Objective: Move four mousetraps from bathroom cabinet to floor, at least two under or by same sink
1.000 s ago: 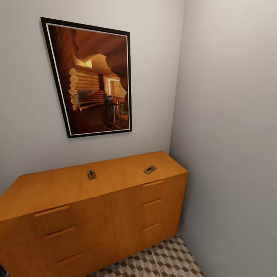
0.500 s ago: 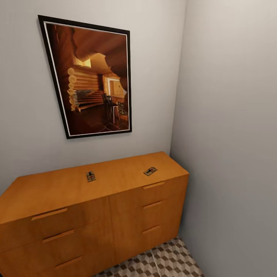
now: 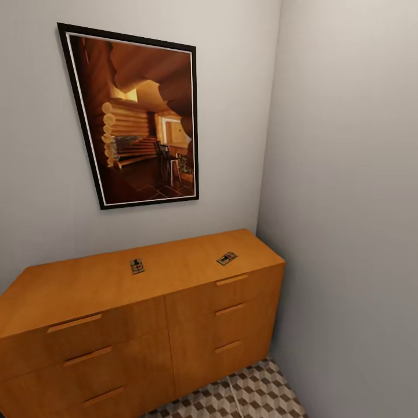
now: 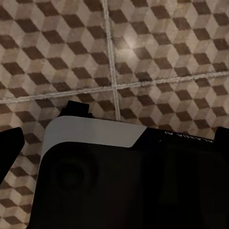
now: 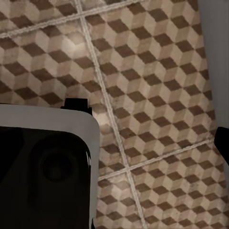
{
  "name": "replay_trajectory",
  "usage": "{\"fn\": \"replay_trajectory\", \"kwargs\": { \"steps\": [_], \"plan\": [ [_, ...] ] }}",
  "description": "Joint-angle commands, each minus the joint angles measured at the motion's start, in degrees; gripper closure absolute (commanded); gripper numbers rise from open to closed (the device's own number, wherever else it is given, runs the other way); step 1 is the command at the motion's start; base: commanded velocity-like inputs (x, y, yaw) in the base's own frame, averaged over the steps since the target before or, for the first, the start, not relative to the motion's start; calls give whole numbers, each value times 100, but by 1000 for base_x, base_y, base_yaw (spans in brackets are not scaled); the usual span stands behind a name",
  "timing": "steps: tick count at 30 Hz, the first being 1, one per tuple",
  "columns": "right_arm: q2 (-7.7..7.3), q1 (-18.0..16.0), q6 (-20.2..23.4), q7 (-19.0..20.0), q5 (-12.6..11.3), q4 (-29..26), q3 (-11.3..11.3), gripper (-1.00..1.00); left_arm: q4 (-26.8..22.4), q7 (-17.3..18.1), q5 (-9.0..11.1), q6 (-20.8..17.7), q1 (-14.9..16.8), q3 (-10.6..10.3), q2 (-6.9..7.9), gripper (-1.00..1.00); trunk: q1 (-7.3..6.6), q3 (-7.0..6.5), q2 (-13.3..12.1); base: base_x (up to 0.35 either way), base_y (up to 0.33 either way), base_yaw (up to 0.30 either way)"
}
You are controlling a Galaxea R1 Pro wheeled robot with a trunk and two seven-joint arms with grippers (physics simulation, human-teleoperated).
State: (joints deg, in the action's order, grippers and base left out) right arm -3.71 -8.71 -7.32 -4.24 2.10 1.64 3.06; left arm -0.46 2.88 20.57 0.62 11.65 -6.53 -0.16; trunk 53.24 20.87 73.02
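The orange-brown cabinet (image 3: 145, 325) stands against the wall, its drawers shut. Two mousetraps lie on its top: one (image 3: 137, 266) near the middle and one (image 3: 227, 258) toward the right end. Any other traps are out of view. A strip of the cube-patterned bathroom floor (image 3: 255, 395) shows at the cabinet's right foot. In the left wrist view my left gripper (image 4: 114, 143) hangs over the floor tiles (image 4: 143, 52), dark fingertips (image 4: 10, 148) wide apart and empty. My right gripper (image 5: 114, 143) also hangs over tiles (image 5: 152, 71), one fingertip (image 5: 223, 140) at the frame edge, holding nothing.
A framed picture (image 3: 136, 116) of a log interior hangs above the cabinet. A grey side wall (image 3: 348, 232) closes in on the right, leaving a narrow floor gap beside the cabinet. My black and white base (image 4: 124, 181) sits below both wrists.
The whole head picture shifted a little between one second and half a second ago, so the camera moved. The cabinet and both traps have stayed put.
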Motion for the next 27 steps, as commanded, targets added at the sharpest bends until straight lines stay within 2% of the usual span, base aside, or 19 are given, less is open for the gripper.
{"fn": "replay_trajectory", "kwargs": {
  "steps": [1,11,24,25,26,27],
  "plan": [
    [1,-8,-21,-26,16,16,24,-100,4,17,59,7,4,-47,2,-100,0,6,4,0,0,0],
    [21,-9,22,-76,-87,14,6,-100,-22,26,54,0,4,-40,17,-100,0,6,4,0,0,0],
    [18,-11,51,-75,-58,12,6,-100,-114,27,-17,-64,6,-78,42,-100,0,6,4,0,0,0],
    [-24,-25,75,-43,-2,-367,34,-100,-1553,11,-626,-374,19,-112,27,-100,0,6,4,0,0,0],
    [-31,-27,115,-37,2,-484,36,-100,-1762,10,-766,-494,20,-112,23,-100,0,6,4,0,0,0],
    [-43,-30,232,-33,5,-752,42,-100,-2196,7,-1067,-785,21,-113,17,-100,0,6,4,0,0,0]
  ]
}}
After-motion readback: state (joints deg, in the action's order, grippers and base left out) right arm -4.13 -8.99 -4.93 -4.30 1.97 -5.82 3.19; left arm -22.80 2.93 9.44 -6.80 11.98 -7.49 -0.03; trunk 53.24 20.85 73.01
